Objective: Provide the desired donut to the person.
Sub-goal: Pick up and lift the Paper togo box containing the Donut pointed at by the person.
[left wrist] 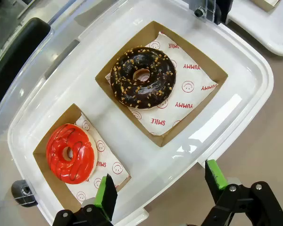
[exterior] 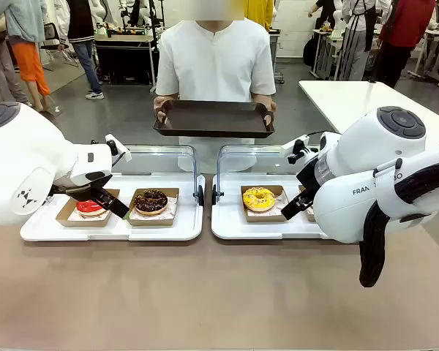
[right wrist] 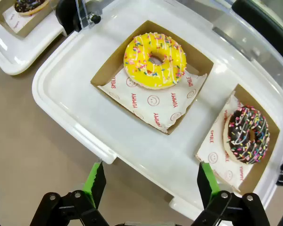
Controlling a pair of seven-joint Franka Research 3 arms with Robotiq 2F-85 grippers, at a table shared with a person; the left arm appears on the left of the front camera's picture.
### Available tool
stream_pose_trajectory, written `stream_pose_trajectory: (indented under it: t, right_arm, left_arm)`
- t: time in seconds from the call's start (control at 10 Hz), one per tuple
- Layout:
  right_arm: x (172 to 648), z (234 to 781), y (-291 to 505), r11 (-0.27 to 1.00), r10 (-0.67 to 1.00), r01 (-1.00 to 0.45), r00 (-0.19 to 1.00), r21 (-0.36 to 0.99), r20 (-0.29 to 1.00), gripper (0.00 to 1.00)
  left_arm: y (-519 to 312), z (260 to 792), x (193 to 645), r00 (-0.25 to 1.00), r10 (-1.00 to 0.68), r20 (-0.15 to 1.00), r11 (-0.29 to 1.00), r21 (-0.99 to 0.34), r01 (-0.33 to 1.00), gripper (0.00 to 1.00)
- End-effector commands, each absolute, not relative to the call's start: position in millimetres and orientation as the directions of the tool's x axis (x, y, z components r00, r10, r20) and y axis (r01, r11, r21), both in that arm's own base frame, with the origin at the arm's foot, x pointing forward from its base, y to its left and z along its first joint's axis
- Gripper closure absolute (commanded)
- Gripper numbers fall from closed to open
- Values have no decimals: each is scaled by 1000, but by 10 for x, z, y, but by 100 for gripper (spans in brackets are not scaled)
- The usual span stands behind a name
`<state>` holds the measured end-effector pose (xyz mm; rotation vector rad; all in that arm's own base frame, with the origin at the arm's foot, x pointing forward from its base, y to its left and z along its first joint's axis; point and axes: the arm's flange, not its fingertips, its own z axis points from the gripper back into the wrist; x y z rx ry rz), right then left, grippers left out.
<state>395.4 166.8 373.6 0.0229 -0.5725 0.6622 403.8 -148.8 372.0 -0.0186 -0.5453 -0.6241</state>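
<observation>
The person (exterior: 216, 58) in a white shirt stands at the far side, holding out an empty dark tray (exterior: 214, 118) with both hands. On the left white tray (exterior: 102, 228) lie a red-iced donut (exterior: 90, 208) (left wrist: 70, 153) and a chocolate donut with nut bits (exterior: 151, 201) (left wrist: 142, 77), each in a brown paper box. A yellow sprinkled donut (exterior: 259, 198) (right wrist: 154, 60) and a chocolate sprinkled donut (right wrist: 247, 134) lie on the right white tray (exterior: 230, 228). My left gripper (exterior: 106, 199) (left wrist: 161, 186) hovers open over the left tray's near edge. Open too, my right gripper (exterior: 296, 203) (right wrist: 151, 183) hangs over the right tray's near edge.
Both trays have clear hinged lids (exterior: 157, 157) standing open at their far sides. The tan table (exterior: 205, 292) is bare in front of the trays. A second white table (exterior: 351, 99) stands at the back right. Other people move about in the background.
</observation>
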Motion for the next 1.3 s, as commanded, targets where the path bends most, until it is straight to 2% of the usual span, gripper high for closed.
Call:
stream_pose_trajectory:
  t: [0.0, 1.0, 1.1, 1.2]
  right_arm:
    - [3954, 3736, 1668, 794, 575, -587, 641, -158, 509, 0]
    - [3955, 3736, 1666, 795, 574, -586, 641, -157, 509, 0]
    - [3762, 4084, 1724, 770, 614, -598, 601, -221, 512, 0]
    - [3618, 4400, 1739, 762, 630, -605, 615, -229, 473, 0]
  left_arm:
    - [-1488, 3719, 4037, 676, -550, 490, 816, 144, 560, 0]
    - [-1488, 3720, 4038, 676, -550, 490, 816, 144, 560, 0]
    - [-1424, 4136, 3832, 636, -615, 466, 770, 184, 610, 0]
    - [-1395, 4476, 3672, 658, -624, 422, 768, 176, 616, 0]
